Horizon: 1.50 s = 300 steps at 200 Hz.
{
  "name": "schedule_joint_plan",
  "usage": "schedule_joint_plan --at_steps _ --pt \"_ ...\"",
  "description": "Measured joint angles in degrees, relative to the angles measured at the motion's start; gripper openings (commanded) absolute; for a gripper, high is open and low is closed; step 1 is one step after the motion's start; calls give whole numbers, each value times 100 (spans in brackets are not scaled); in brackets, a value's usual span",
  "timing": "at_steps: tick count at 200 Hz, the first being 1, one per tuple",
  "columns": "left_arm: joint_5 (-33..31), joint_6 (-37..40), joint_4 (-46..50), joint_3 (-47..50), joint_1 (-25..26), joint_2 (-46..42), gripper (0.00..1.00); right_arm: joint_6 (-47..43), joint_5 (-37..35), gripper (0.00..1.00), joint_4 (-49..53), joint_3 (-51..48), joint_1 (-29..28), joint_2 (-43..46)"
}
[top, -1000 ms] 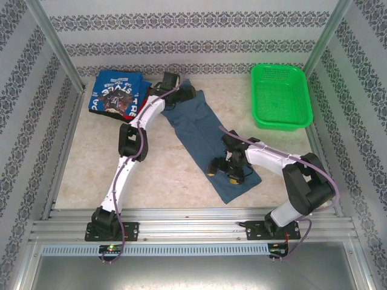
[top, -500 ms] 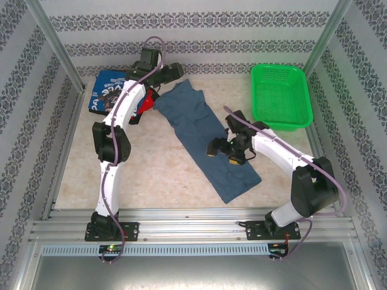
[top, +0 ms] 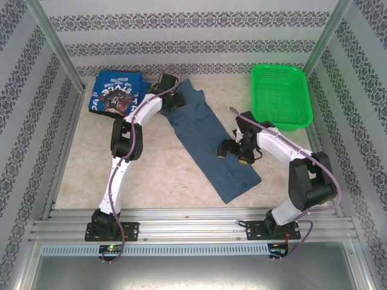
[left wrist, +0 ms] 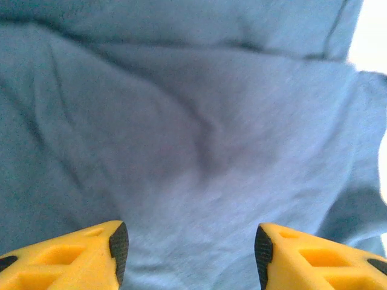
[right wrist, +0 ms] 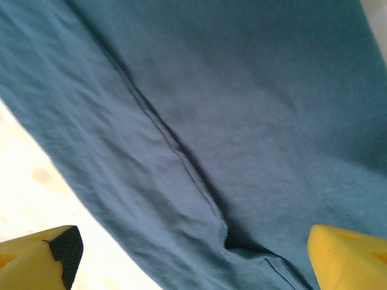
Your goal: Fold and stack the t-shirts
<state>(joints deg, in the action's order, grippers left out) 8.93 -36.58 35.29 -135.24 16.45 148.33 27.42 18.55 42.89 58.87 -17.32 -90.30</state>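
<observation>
A plain slate-blue t-shirt [top: 205, 133], folded into a long strip, lies slantwise across the middle of the table. My left gripper [top: 172, 99] hovers over its far end. In the left wrist view that gripper [left wrist: 190, 254] is open, with wrinkled blue cloth [left wrist: 199, 121] lying below the gap and not pinched. My right gripper [top: 237, 151] is over the shirt's near right part. Seen from the right wrist, it [right wrist: 193, 248] is wide open above a seam fold in the cloth [right wrist: 242, 90]. A stack of folded t-shirts [top: 112, 90], bright blue with a dark graphic on top, sits at the back left.
A green mesh basket [top: 279, 96] stands at the back right. The pale tabletop [top: 157, 169] is bare to the left of the shirt, and a strip of it [right wrist: 24, 181] shows beside the cloth's edge. Patterned walls and metal posts enclose the table.
My left arm swung out toward the back-left stack and came back over the shirt's far end. My right gripper moved up and to the right along the shirt.
</observation>
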Motion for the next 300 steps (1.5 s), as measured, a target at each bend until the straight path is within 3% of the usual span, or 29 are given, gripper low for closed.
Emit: schedule_joint_plan --at_steps 63,179,191,225,253,279,300 --pt "129 -160 -101 -1558 13 1130 58 442 223 95 -540 -767 -302 -234" --pt "603 -1008 -2356 -2159 37 1976 66 2428 1451 95 -2151 -442 -1786 -898" --pt "610 -1054 -2439 -2166 37 1989 69 2601 1517 96 -2288 -382 -1971 -970" --pt "940 -1296 -2629 -2166 -20 1978 89 2951 1534 96 -2367 -374 -2280 -957" --pt "1316 -1521 -2645 -2039 -160 1781 100 2973 1287 97 -1744 -376 -2308 -474" --pt "1661 -1602 -2533 -1858 -389 1217 100 2944 896 97 -1073 -378 -2308 492" --pt "2000 -1443 -2031 -1469 -544 227 100 2990 579 97 -772 -601 -2308 1453"
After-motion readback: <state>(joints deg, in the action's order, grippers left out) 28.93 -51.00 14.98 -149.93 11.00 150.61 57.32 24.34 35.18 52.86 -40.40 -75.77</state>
